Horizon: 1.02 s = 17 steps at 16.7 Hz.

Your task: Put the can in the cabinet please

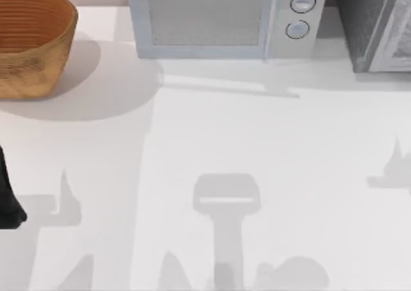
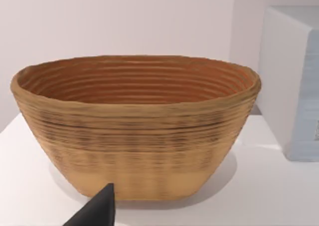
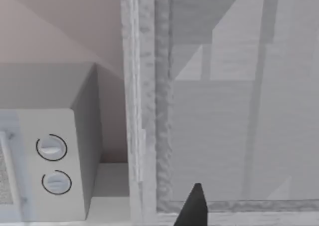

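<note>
The can is out of view. The cabinet stands at the table's back right corner, dark grey and speckled, with a pale white-framed door panel. The right wrist view looks at that panel from close by, with a dark part of my right gripper low in front of the frame. At the table's left edge, the dark body of my left arm shows in the top view. A dark part of my left gripper points at the basket.
A woven brown basket sits at the back left, its visible inside empty. A white microwave with two round knobs stands at the back middle, left of the cabinet. Arm shadows lie on the white table.
</note>
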{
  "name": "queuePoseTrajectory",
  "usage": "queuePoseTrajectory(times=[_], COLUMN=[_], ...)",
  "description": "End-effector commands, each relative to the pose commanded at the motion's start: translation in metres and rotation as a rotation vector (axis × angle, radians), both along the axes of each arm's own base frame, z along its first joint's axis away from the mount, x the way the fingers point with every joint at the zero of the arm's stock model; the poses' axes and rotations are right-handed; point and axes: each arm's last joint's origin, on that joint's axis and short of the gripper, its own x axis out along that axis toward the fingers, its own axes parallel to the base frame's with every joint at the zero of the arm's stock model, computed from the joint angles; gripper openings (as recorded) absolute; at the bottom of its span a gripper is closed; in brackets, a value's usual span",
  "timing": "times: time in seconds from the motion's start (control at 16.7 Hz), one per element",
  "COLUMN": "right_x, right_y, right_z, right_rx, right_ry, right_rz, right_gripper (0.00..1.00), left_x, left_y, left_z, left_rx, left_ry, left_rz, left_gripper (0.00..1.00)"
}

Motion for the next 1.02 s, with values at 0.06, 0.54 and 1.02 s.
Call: queuePoseTrajectory(times=[0.06,0.54,1.02], right_x=[0.005,0.077,0.138], right_y=[0.001,0.021,0.044], right_z=[0.020,0.171,0.237], right_rx=[-0.001,-0.008,-0.002], right_ry=[0.002,0.006,-0.014], right_rz=[-0.001,0.007,0.020], right_gripper=[0.00,0.00,0.00], left_x=[0.000,0.000,0.000], left_y=[0.000,0.000,0.000], left_z=[0.000,0.000,0.000], left_rx=[0.000,0.000,0.000], left_ry=[0.000,0.000,0.000], left_rz=[0.000,0.000,0.000], left_gripper=[1.00,1.00,1.00])
